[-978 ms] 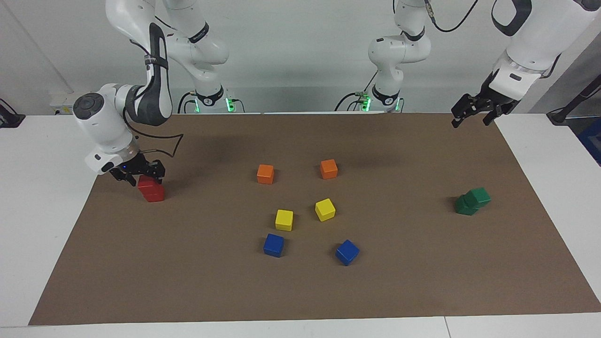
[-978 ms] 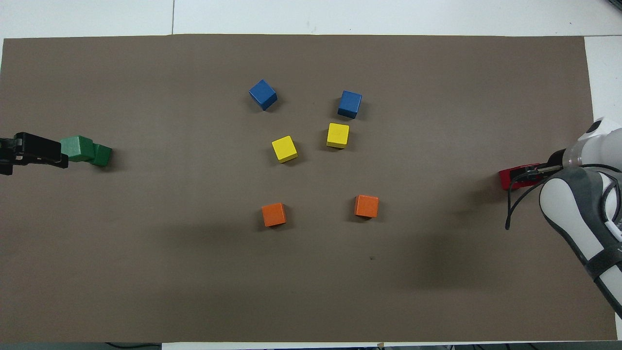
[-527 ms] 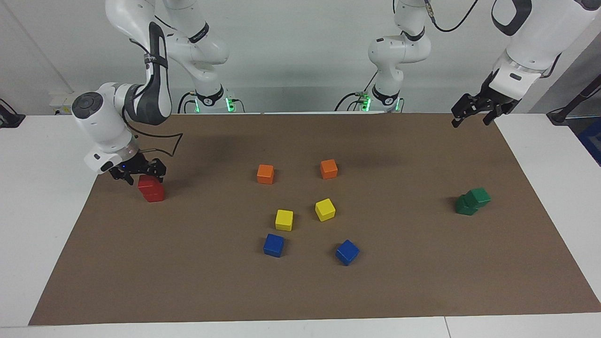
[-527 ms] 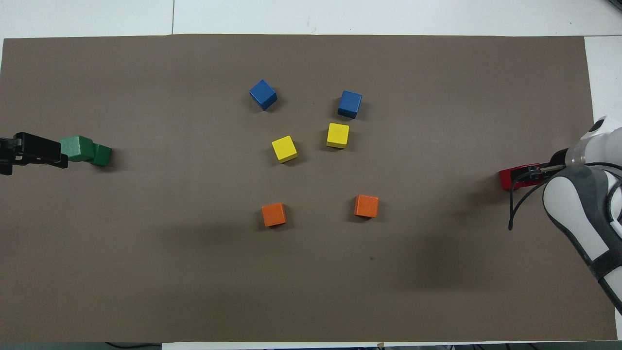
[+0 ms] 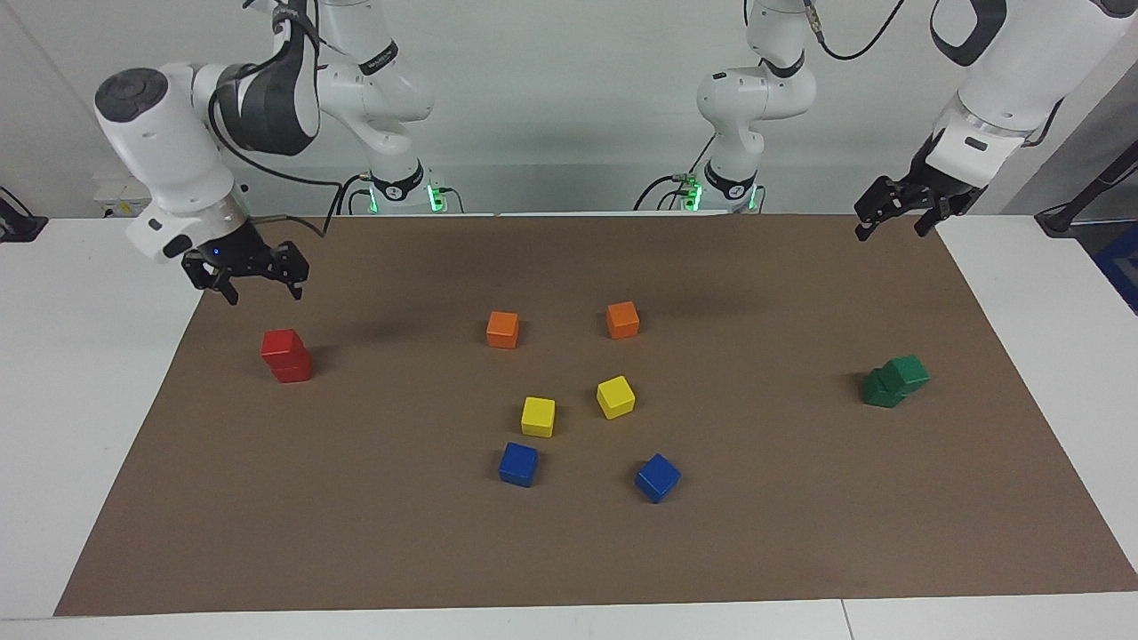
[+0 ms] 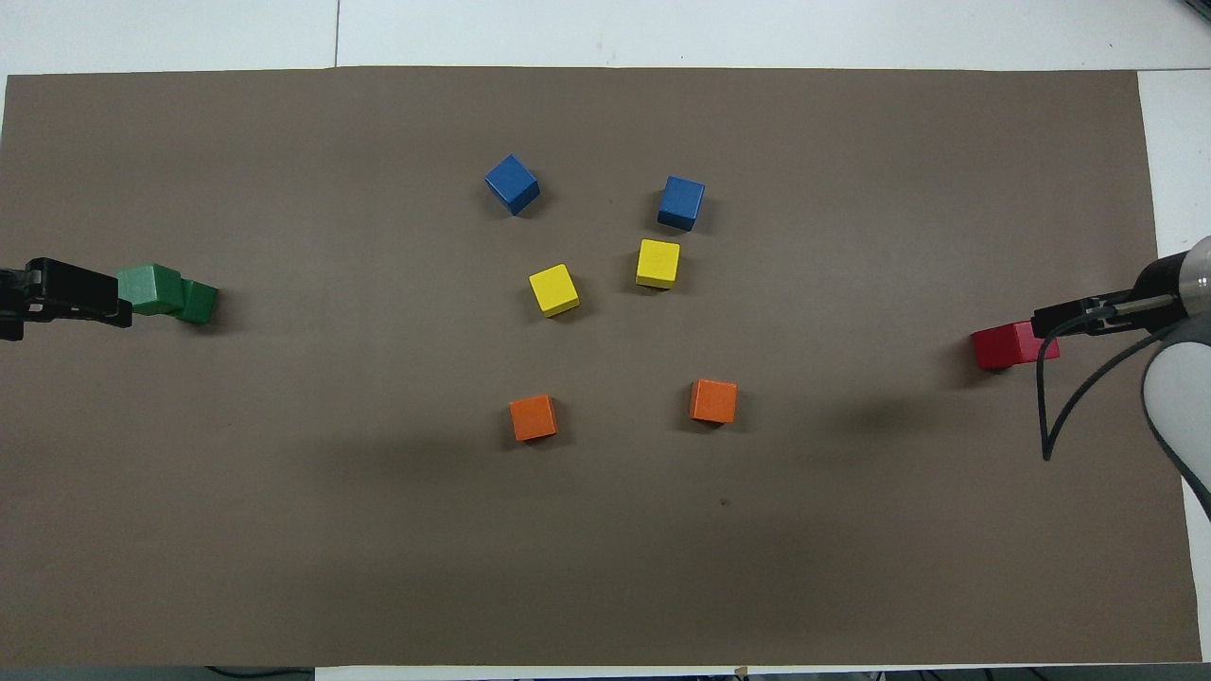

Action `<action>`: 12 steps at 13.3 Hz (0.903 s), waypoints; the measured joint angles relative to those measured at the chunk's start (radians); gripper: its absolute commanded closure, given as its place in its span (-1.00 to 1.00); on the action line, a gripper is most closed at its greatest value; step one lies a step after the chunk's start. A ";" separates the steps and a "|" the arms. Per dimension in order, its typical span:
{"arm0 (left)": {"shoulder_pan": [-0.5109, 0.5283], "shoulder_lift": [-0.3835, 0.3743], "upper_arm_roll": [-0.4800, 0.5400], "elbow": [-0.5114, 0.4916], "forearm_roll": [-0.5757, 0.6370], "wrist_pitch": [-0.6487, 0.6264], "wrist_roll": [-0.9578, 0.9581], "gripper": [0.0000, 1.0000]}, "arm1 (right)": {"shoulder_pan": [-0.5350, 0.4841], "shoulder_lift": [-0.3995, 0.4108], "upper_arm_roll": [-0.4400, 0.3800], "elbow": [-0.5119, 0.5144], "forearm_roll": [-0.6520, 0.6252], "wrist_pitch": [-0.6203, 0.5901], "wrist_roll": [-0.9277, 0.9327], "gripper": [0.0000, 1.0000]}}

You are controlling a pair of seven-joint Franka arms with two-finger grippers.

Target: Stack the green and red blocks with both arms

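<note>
Claws hang wide: right claw (image 5: 256, 280) above red stack (image 5: 285, 356), left claw (image 5: 898, 212) waiting; you lift clear vertically, sparing the skewed green stack (image 5: 893, 380).

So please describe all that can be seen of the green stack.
The green stack is two dark green glossy cubes of equal size, one on the other. The upper cube sits skewed and shifted, overhanging the lower cube, so the pile looks crooked. It stands on the brown mat toward the left arm's end. No gripper touches it.
</note>
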 measured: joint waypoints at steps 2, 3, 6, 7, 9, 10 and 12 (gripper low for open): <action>0.000 -0.001 0.000 0.000 0.000 0.000 0.000 -1.00 | 0.003 -0.043 0.000 0.090 0.000 -0.156 0.018 -0.98; 0.000 -0.002 0.000 0.000 0.000 0.000 0.000 -1.00 | 0.003 -0.043 -0.001 0.133 0.000 -0.198 0.027 -0.98; 0.000 -0.002 0.000 0.000 0.000 0.000 0.000 -1.00 | 0.003 -0.010 -0.002 0.201 0.000 -0.233 0.057 -0.94; 0.000 -0.002 0.000 0.000 0.000 0.000 0.000 -1.00 | 0.003 0.002 -0.002 0.204 0.000 -0.233 0.073 -0.93; 0.000 -0.002 0.000 0.000 0.000 0.000 0.000 -1.00 | 0.003 0.021 -0.002 0.208 0.000 -0.233 0.088 -0.93; 0.000 -0.002 0.000 0.000 0.000 0.000 0.000 -1.00 | 0.003 0.030 -0.002 0.212 0.000 -0.233 0.092 -0.93; 0.000 -0.002 0.000 0.000 0.000 0.000 0.000 -1.00 | 0.003 0.038 0.002 0.220 0.001 -0.233 0.094 -0.93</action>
